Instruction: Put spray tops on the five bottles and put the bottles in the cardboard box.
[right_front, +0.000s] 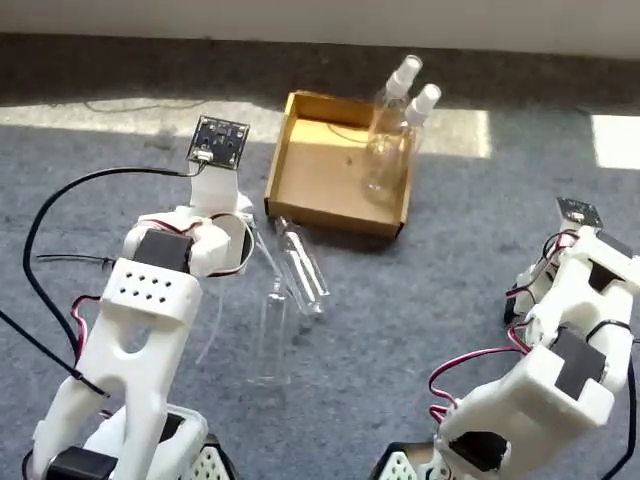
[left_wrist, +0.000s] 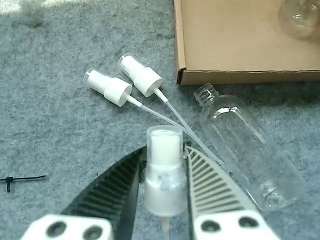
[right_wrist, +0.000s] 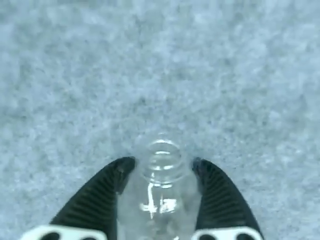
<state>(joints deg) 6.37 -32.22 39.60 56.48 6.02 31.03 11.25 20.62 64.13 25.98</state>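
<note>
My left gripper is shut on a white spray top, cap pointing away, above the grey carpet. Two loose spray tops lie just ahead of it, their thin tubes running back toward the fingers. A clear uncapped bottle lies beside them, its neck near the cardboard box. My right gripper is closing on a clear bottle with an open neck. In the high view the cardboard box holds two bottles with spray tops. Two bare bottles lie in front of it.
Grey carpet covers the whole floor. A black zip tie lies on it off to one side of my left gripper. Black cables loop beside the left arm. Open carpet stretches between the box and the right arm.
</note>
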